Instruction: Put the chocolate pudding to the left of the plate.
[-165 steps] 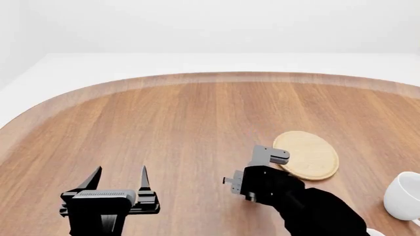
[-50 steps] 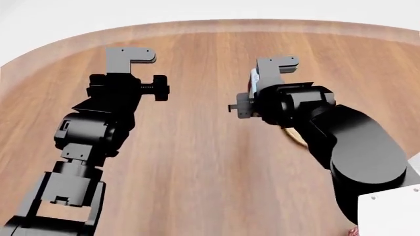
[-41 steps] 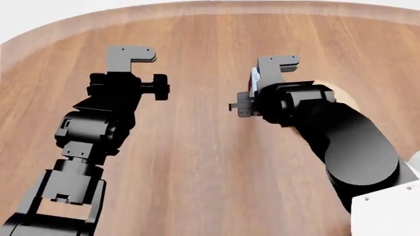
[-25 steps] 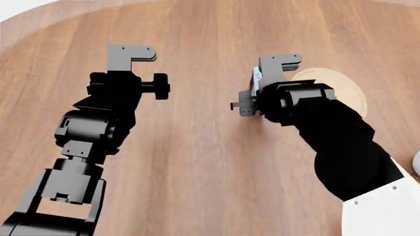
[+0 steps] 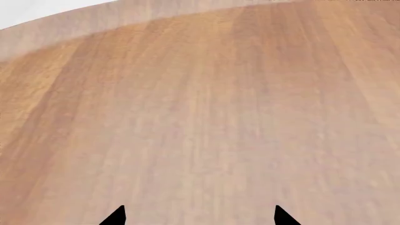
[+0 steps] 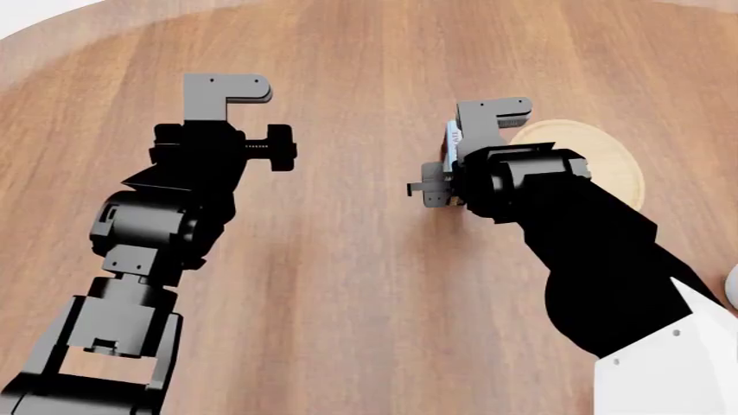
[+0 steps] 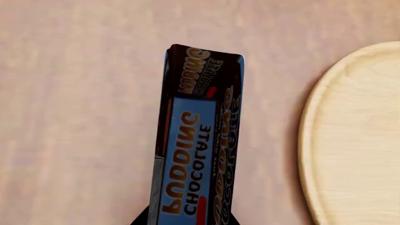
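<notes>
My right gripper (image 6: 452, 164) is shut on the chocolate pudding (image 7: 196, 140), a narrow brown and blue carton printed "CHOCOLATE PUDDING". It holds the carton over the wooden table, just left of the plate (image 6: 600, 160), a flat round light-tan wooden disc. In the right wrist view the plate's rim (image 7: 312, 140) lies close beside the carton, with a strip of table between them. In the head view only a white-grey edge of the carton (image 6: 452, 143) shows beside the gripper. My left gripper (image 5: 198, 216) is open and empty over bare table, well left of the carton.
The brown wooden table (image 6: 346, 285) fills the head view; its curved far edge shows at the top left. A sliver of a white object (image 6: 732, 290) peeks in at the right edge.
The head view has tilted down and closer, so most of the table's far edge left the frame and the plate came out from behind my right arm. The right gripper still holds the carton.
</notes>
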